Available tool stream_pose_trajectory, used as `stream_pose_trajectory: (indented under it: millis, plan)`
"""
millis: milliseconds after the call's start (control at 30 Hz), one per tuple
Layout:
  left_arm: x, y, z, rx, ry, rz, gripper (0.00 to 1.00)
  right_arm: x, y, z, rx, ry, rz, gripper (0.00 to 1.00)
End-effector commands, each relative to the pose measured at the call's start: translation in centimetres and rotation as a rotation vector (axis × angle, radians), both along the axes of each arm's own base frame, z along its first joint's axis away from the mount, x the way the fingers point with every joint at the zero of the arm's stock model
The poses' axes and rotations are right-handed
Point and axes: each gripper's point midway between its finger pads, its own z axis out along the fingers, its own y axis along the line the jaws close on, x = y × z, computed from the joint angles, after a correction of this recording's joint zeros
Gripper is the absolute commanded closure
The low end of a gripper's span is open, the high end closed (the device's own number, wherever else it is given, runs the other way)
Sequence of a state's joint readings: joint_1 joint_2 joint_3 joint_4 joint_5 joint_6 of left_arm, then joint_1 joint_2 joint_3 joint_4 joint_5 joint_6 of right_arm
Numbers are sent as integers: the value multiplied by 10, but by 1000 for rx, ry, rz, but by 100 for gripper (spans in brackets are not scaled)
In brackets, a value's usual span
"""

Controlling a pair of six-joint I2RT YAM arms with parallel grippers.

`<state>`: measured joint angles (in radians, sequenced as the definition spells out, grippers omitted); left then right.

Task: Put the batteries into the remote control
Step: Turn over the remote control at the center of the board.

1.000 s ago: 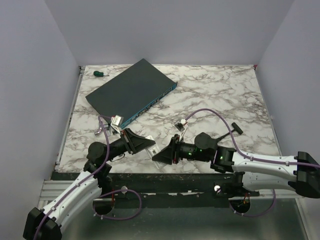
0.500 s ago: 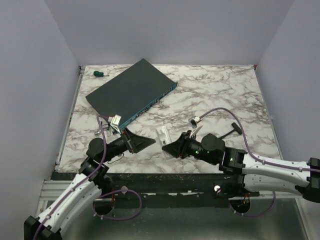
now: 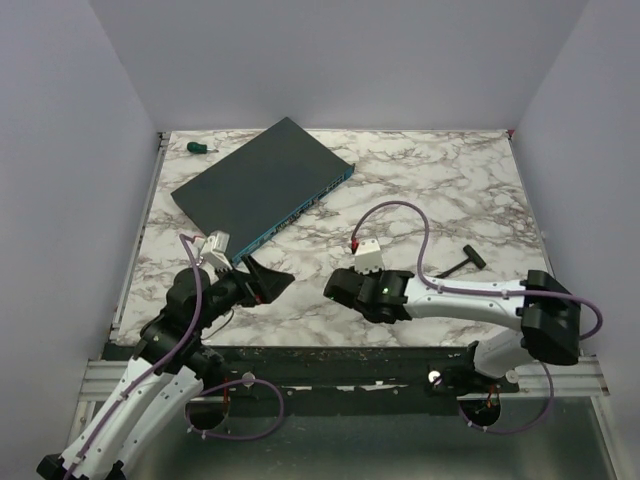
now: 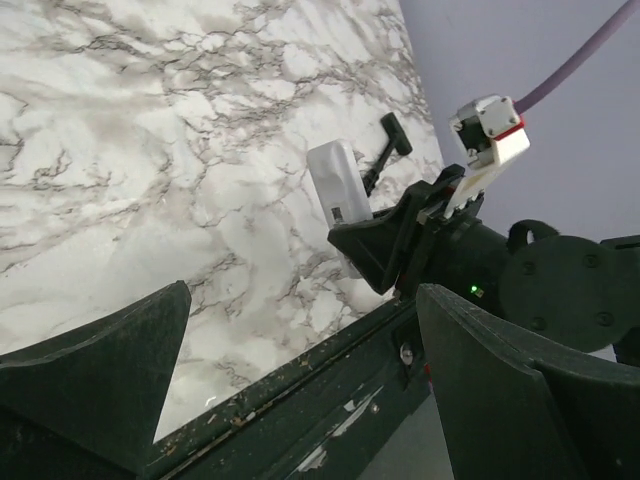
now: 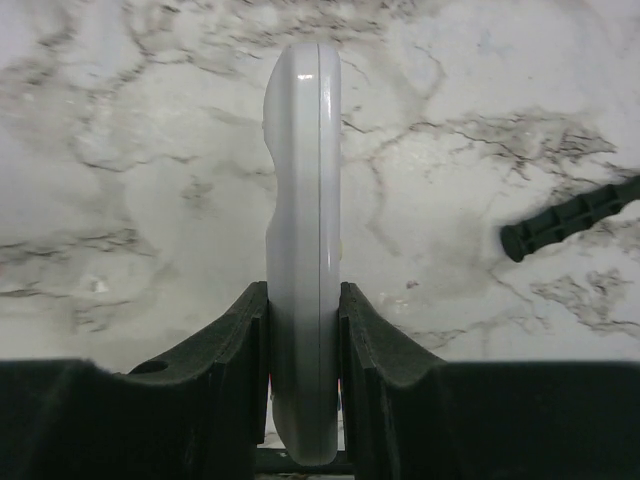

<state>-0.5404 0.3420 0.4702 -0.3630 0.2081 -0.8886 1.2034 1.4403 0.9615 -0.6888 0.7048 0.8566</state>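
Note:
My right gripper [image 5: 303,330] is shut on the remote control [image 5: 302,200], a slim white handset held edge-on, its far end sticking out over the marble table. In the left wrist view the remote control [image 4: 338,190] stands up out of the right gripper [image 4: 375,245]. From above, the right gripper [image 3: 342,285] hangs over the table's near middle. My left gripper [image 3: 272,281] is open and empty a short way to its left, near the front edge. No batteries show in any view.
A big dark flat box with a blue edge [image 3: 262,185] lies at the back left, and a small green-handled tool [image 3: 198,148] lies in the far left corner. A black T-shaped tool [image 3: 465,262] lies behind the right arm. The table's front edge [image 4: 290,370] runs just under my left gripper.
My left gripper has opened and drawn back to the left, away from the remote control. The right arm has swung and turned its wrist, keeping the remote control in its grip.

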Motion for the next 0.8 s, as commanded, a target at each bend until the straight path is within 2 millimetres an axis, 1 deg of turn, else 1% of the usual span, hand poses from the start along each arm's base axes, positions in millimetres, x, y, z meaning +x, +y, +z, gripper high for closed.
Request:
stream_pose_trajectory:
  millis: [0, 100, 300, 333, 400, 500, 700, 767]
  plan:
    - [-2, 11, -2, 52, -29, 25, 1, 15, -30, 1, -233, -76, -56, 99]
    - [-4, 15, -1, 54, -43, 38, 2, 22, -29, -8, -323, -74, -51, 99]
    - [-7, 22, 0, 79, -56, 56, 1, 24, -26, -35, -453, -26, -6, 99]
    - [-6, 23, 1, 84, -58, 60, 1, 24, -25, -39, -465, -18, 0, 97]
    - [-6, 25, 1, 93, -56, 66, 1, 23, -25, -46, -480, -5, 6, 87]
    - [-5, 26, 1, 98, -49, 75, 1, 22, -24, -55, -491, 12, 18, 80]
    - [-3, 28, -3, 109, -20, 97, 1, 18, -21, -65, -479, 42, 45, 58]
    - [-2, 30, -3, 110, -16, 108, 1, 18, -18, -66, -465, 47, 54, 55]
